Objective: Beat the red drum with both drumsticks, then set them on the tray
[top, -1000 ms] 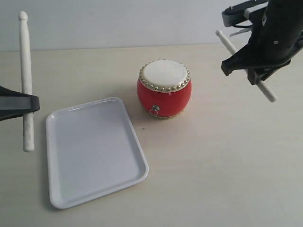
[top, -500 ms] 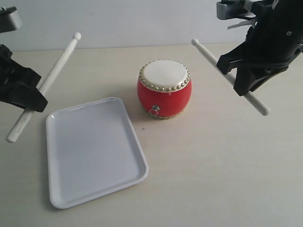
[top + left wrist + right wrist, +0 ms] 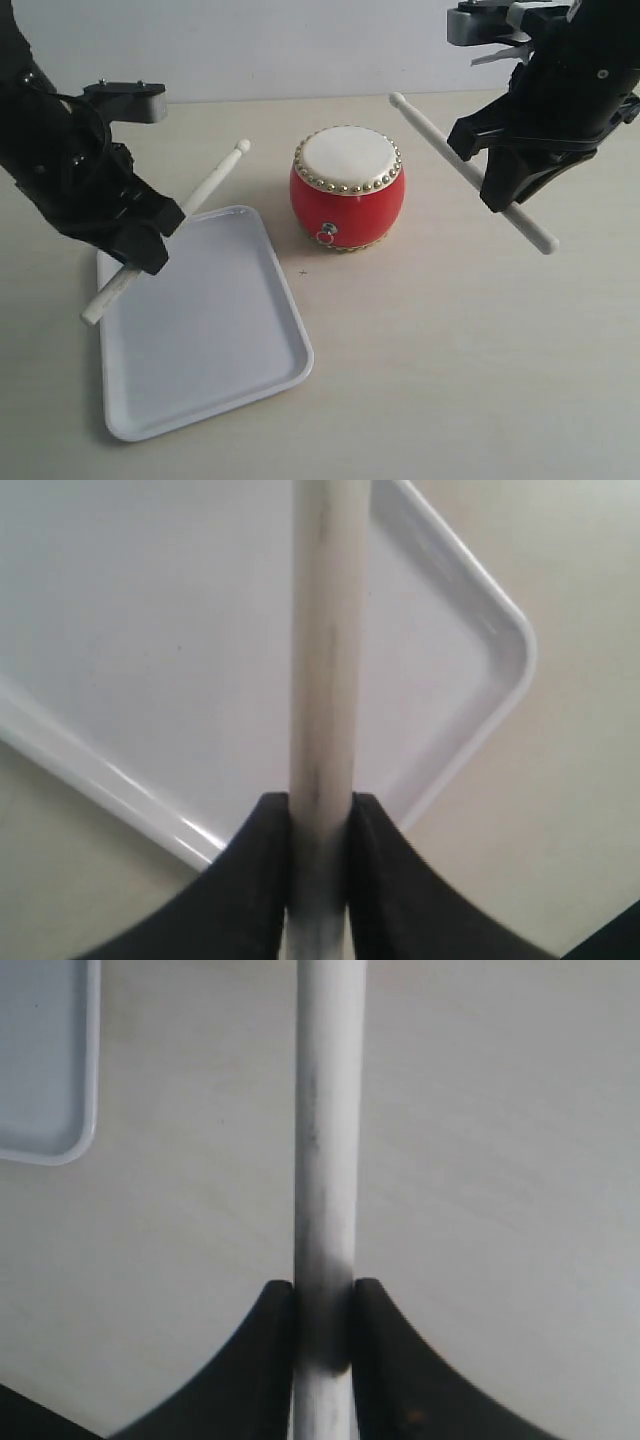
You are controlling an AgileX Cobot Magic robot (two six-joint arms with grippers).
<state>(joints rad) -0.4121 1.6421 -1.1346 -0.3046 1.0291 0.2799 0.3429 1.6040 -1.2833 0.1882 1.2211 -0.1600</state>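
Note:
The red drum (image 3: 348, 188) with its cream skin and gold studs stands upright on the table. My left gripper (image 3: 150, 238) is shut on one pale drumstick (image 3: 205, 189), held above the white tray's (image 3: 200, 400) far edge, tip pointing toward the drum but short of it. My right gripper (image 3: 495, 190) is shut on the other drumstick (image 3: 435, 133), whose tip hangs just right of the drum, apart from it. In the left wrist view the drumstick (image 3: 326, 640) runs out over the tray (image 3: 505, 690) from the gripper (image 3: 320, 825). In the right wrist view the drumstick (image 3: 328, 1110) leaves the gripper (image 3: 325, 1305).
A tan tabletop (image 3: 460, 360) stretches around the drum and tray, with a pale wall behind it. A corner of the tray (image 3: 45, 1060) shows in the right wrist view.
The left arm has swung in from the left edge, bringing its drumstick down over the tray toward the drum. The right arm has shifted left and lowered its stick's tip nearer the drum.

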